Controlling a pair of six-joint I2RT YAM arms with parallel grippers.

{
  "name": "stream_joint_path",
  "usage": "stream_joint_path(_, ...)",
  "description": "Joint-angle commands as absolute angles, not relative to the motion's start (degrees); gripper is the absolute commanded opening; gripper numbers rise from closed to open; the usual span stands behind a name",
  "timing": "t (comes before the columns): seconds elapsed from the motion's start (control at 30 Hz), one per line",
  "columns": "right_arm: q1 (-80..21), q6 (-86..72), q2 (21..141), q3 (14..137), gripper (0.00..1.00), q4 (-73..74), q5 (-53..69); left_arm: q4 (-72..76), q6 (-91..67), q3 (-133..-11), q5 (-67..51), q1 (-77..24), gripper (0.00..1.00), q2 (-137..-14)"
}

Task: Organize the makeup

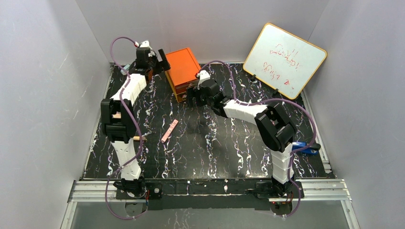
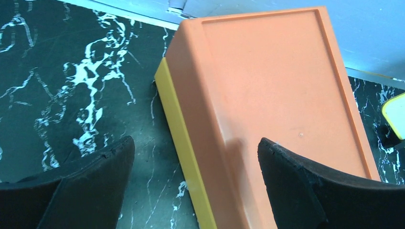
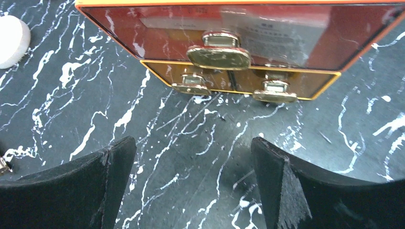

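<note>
A slim pale-pink stick [image 1: 169, 130] lies on the black marbled table, left of centre. A short gold-brown tube [image 1: 139, 138] shows partly behind my left arm. An orange box [image 1: 183, 70] with a yellow base stands at the back. My left gripper [image 1: 160, 61] is open and empty at the box's left edge. In the left wrist view one finger is over the lid [image 2: 272, 90] and the other over the table, straddling that edge [image 2: 196, 157]. My right gripper [image 1: 196, 99] is open and empty over bare table in front of the box's gold latches [image 3: 218, 56], also shown in the right wrist view [image 3: 193, 162]. No peach-pink discs are clearly visible.
A whiteboard [image 1: 285, 59] leans at the back right. A blue stapler-like object [image 1: 305, 147] lies at the right edge by my right arm. A pale round object [image 3: 12, 34] sits at the upper left of the right wrist view. Grey walls enclose the table.
</note>
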State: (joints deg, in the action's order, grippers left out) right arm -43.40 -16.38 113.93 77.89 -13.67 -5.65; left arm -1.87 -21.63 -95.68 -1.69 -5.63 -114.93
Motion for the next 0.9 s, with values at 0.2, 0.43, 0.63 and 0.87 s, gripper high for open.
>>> stream_joint_path(0.2,-43.4,-19.4,122.2,85.0,0.97,-22.2,-1.6,-7.5,-18.2,-108.8,-0.8,-9.6,0.98,-121.9)
stream_joint_path(0.43,-43.3,-19.9,125.1,87.3,0.97,-24.0,-2.3,-9.2,-16.4,-108.9,2.8,-11.3,0.99,-123.5)
stream_joint_path(0.63,-43.4,-21.5,126.3,87.7,0.88,-26.0,-4.4,-10.2,-17.2,-107.2,5.0,-11.4,0.98,-124.0)
stream_joint_path(0.87,-44.1,-22.4,127.8,87.9,0.68,-28.1,-7.9,-11.4,-17.6,-105.7,5.8,-11.4,0.98,-124.4)
